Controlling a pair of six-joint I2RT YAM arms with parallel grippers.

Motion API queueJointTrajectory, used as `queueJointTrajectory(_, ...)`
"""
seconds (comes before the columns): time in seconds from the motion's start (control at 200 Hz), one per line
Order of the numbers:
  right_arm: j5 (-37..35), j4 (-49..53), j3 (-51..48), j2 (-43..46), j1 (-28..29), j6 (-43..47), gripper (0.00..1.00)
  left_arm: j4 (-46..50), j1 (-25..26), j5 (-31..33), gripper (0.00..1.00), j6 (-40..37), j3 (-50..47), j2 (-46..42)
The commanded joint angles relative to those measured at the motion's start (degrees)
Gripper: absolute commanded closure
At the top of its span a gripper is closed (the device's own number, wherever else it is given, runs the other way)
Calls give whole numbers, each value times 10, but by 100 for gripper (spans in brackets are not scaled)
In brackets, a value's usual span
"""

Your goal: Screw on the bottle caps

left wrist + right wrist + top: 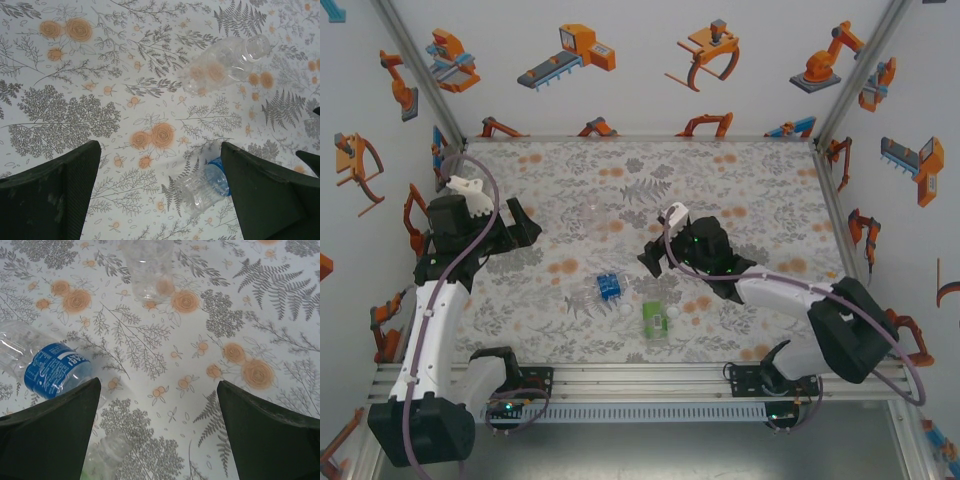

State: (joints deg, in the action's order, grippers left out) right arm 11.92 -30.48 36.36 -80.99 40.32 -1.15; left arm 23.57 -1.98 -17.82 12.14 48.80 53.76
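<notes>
Bench (750,180), floral top. Left hand (159,165) spread, gripping nothing, over the left half. Right hand (159,400) spread, gripping nothing, near centre. Plain bottle (595,214) lies mid-bench. Blue-label bottle (608,287) and green-label bottle (655,318) lie toward the near edge. Bottle caps (625,311) loose on the bench beside the green-label bottle.

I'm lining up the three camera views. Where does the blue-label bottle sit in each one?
Top external: blue-label bottle lies slightly left of and below picture centre.
Left wrist: blue-label bottle at the bottom edge, right of centre.
Right wrist: blue-label bottle at the left edge, mid-height, label facing up.
Shared landmark: the plain clear bottle, higher in each picture than the blue one.
</notes>
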Motion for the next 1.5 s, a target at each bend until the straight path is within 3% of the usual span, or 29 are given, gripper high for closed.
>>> queueJointTrajectory(0.0, 0, -62, 40, -34, 9, 17, 12, -3, -3, -14, 3, -9, -7, -6)
queueJointTrajectory(0.756, 126, -122, 411, -425, 12, -24, 12, -19, -5, 11, 3, -8, -24, -43)
queueJointTrajectory(0.901, 136, -126, 450, -460, 13, -42, 23, -13, -5, 14, 3, -16, -23, -42)
queueJointTrajectory(1.046, 138, -126, 447, -457, 13, -41, 37, -16, -3, -16, 3, -23, -21, -39)
queueJointTrajectory(1.232, 137, -122, 411, -403, 12, -42, 45, -33, -1, -46, 3, -13, -23, -39)
queueJointTrajectory(1.362, 143, -103, 366, -335, 12, -40, 46, -79, 8, -145, 3, -35, -26, -33)
queueJointTrajectory(1.497, 160, -19, 335, -241, 12, -43, 49, -148, 40, -220, 2, -41, -29, -40)
